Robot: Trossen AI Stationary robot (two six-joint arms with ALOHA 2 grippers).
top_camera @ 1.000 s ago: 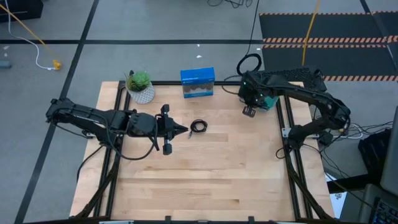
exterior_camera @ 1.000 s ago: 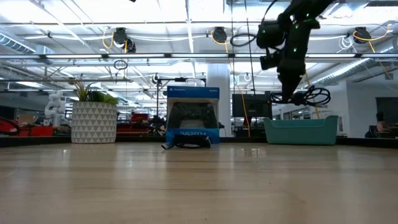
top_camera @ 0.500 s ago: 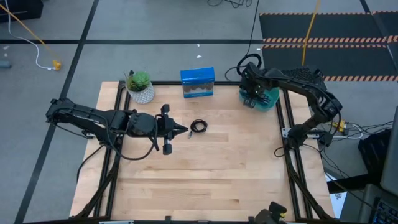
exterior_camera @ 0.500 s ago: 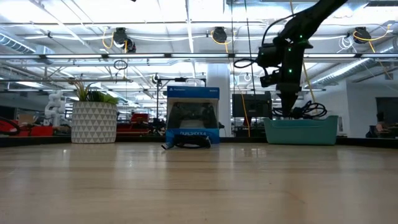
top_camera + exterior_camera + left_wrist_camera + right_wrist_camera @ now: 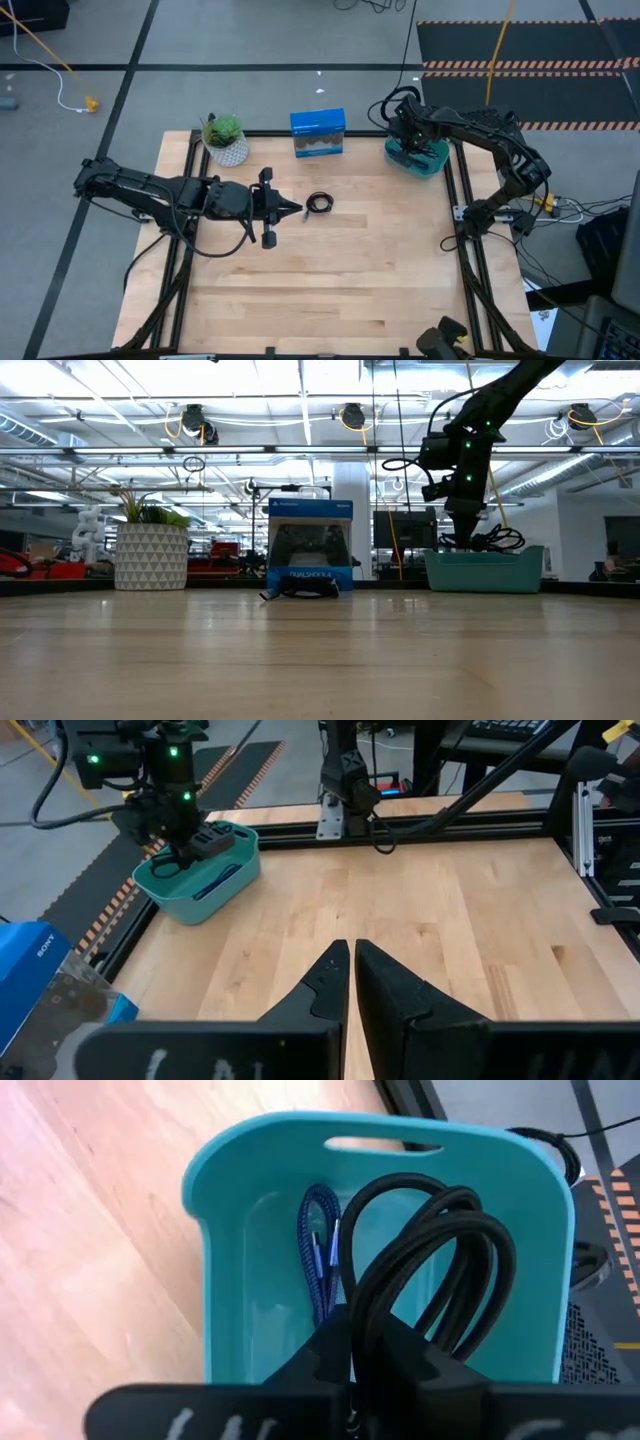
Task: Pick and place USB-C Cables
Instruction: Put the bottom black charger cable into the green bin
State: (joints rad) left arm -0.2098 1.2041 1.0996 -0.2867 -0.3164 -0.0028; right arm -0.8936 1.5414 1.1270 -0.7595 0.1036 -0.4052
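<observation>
My right gripper (image 5: pixel 352 1335) hangs over the teal bin (image 5: pixel 432 165), at the table's far right corner, shut on the long loose black cable bundle (image 5: pixel 440 1270). The blue-purple cable (image 5: pixel 318 1265) lies on the floor of the bin (image 5: pixel 225 1170). The tight round black coil (image 5: pixel 320 202) lies flat on the table at mid-width; the low view shows this coil (image 5: pixel 300 590) in front of the blue box. My left gripper (image 5: pixel 297 210) waits shut just left of the coil, level, its own view showing the fingers (image 5: pixel 350 980) together. My right gripper pinches several strands of the black bundle at one end (image 5: pixel 375 1315) between its two fingers, coming from above and pointing down. The bundle's loops (image 5: pixel 497 540) reach past the fingers to about the height of the bin's rim. Whether they touch the bin's floor cannot be told.
A potted plant (image 5: pixel 226 138) and a blue controller box (image 5: pixel 318 133) stand along the far edge. A big black cable loop (image 5: pixel 388 104) hangs by the right arm's wrist. Black frame rails (image 5: pixel 465 215) run along the table's sides. The wood between coil and near edge is bare.
My right gripper has carried the black bundle a little toward the far edge over the bin, and has come down until the loops are at rim height. It has stayed shut on the bundle.
</observation>
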